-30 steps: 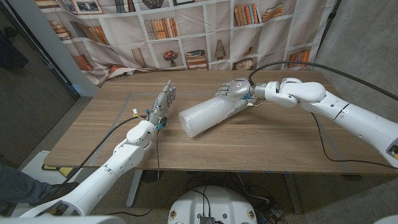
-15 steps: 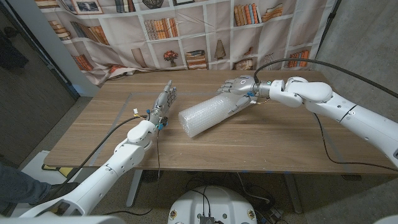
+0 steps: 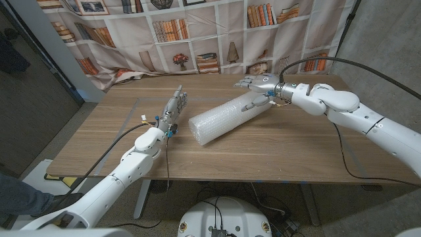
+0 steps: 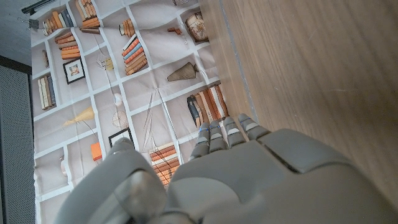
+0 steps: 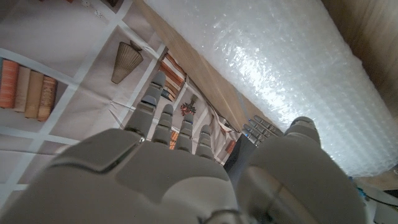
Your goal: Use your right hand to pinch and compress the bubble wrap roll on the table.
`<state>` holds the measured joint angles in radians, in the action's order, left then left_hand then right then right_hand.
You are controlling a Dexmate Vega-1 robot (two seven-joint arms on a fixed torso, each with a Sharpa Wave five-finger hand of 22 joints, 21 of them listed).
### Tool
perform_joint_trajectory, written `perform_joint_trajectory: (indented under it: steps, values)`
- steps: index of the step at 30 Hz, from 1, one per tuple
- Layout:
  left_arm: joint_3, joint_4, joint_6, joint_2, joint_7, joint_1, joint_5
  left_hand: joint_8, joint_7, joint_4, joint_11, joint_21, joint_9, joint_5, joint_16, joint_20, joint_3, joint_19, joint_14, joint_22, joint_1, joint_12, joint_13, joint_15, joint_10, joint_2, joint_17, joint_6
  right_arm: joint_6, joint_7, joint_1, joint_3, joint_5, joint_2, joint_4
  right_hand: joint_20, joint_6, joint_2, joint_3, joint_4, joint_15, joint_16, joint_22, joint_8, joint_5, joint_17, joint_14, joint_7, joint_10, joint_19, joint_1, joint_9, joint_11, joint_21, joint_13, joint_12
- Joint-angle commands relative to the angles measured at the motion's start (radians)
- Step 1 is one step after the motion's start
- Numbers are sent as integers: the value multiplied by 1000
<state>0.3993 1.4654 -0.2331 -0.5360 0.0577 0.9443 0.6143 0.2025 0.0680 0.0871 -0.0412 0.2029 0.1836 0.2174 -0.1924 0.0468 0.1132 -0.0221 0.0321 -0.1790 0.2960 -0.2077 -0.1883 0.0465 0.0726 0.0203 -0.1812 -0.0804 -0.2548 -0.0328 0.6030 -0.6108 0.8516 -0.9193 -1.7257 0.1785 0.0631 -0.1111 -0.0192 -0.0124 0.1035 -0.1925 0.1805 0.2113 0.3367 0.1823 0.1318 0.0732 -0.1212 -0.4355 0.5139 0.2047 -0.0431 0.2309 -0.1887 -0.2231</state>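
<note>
The bubble wrap roll (image 3: 222,119) lies slantwise on the wooden table (image 3: 276,151), its far end pointing to the back right. My right hand (image 3: 254,88) hovers just over that far end with its fingers stretched out toward the left, and nothing is held in it. Its thumb is close to the roll's end; I cannot tell if it touches. In the right wrist view the roll (image 5: 298,68) runs past the outstretched right hand (image 5: 186,174). My left hand (image 3: 173,108) stands to the left of the roll, fingers straight and pointing away from me, apart from the roll. The left wrist view shows the left hand (image 4: 249,180) empty.
A bookshelf-print curtain (image 3: 197,33) hangs behind the table's far edge. Cables (image 3: 342,141) trail from the right wrist across the table's right part. Bare wood lies in front of the roll and at the far left.
My right hand has let go of the roll's far end and risen. The roll and the left hand have stayed put.
</note>
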Motion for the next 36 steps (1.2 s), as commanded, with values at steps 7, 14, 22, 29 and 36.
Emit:
perform_joint_trajectory:
  steps: [7, 14, 22, 29, 36]
  values:
    - [-36, 89, -9, -55, 35, 45, -25, -4, 4, -4, -2, 0, 6, -4, 3, -10, -4, 0, 2, -2, -3, 4, -3, 6, 9, 2, -4, -6, 129, 204, 151, 117, -286, 55, 28, -4, 26, 18, -2, -4, 0, -5, 0, 15, 1, 2, 21, 0, -29, -9, 2, 0, 4, 2, -2, -9]
    - [-43, 85, -14, -62, 4, 41, -7, -3, 5, -4, -3, 1, 6, -4, 3, -13, -5, 1, 3, -2, -2, 4, -3, 6, 9, 2, -4, -7, 142, 279, 211, 169, -428, 83, 35, -24, 32, 27, 0, -8, -11, 4, 0, 13, -2, 3, 7, 2, -34, 44, -3, 0, 4, -25, -2, -10]
    - [-46, 83, -14, -70, -14, 33, -3, -4, 4, -4, -2, 1, 6, -4, 3, -12, -7, 2, 2, -2, -2, 4, -3, 7, 9, 2, -4, -4, 133, 290, 240, 205, -577, 99, 53, -31, 36, 33, 1, -12, -29, 11, 0, 11, -5, 4, -13, -1, -28, 68, -9, -1, 4, -35, -2, -6]
    - [-47, 81, -17, -74, -26, 32, 1, -5, 5, -4, -2, 1, 6, -4, 3, -12, -8, 1, 2, -2, -1, 5, -3, 7, 8, 2, -4, -3, 106, 273, 264, 235, -732, 121, 85, -66, 42, 44, 5, -23, -28, 9, 2, 10, -11, 7, -19, -2, -25, 103, -26, -2, 3, -45, -2, -4]
    - [-52, 90, -17, -83, -27, 46, 5, -6, 5, -4, -3, 1, 6, -4, 3, -9, -10, 3, 2, -2, -1, 5, -3, 7, 7, 2, -4, 0, 70, 256, 274, 258, -877, 158, 130, -77, 58, 63, 1, -29, -28, 10, 4, 13, -16, 9, -30, 0, -27, 130, -32, -3, 2, -48, -2, -3]
